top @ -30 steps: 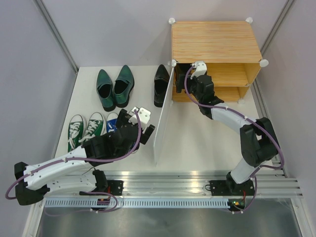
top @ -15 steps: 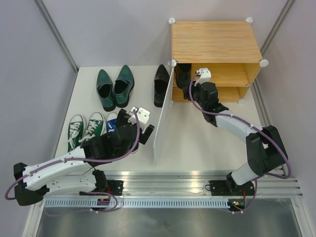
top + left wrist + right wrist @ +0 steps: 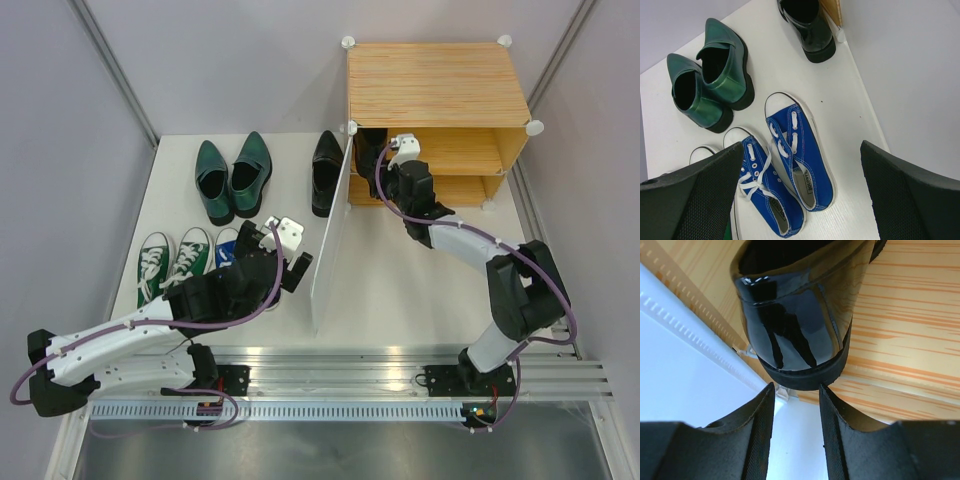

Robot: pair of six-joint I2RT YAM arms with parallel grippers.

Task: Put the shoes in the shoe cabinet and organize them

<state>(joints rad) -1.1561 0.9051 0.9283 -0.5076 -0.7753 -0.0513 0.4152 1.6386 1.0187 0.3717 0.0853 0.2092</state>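
1 black shoe (image 3: 790, 315) in cabinet (image 3: 435, 85), right gripper (image 3: 796, 388) by heel

The white and black left arm (image 3: 130, 335), with a purple cable along it, lies low and stretches from its base forward and to the right. Its black two-finger left gripper (image 3: 297, 250) has the jaws spread wide; in the wrist view the two ribbed fingers (image 3: 695, 200) stand far apart at the lower corners. The white and black right arm (image 3: 470, 240) bends at the elbow and reaches forward and to the left. The black right gripper (image 3: 378, 160) is half closed, its fingers (image 3: 760, 440) near each other with a narrow free gap between them.
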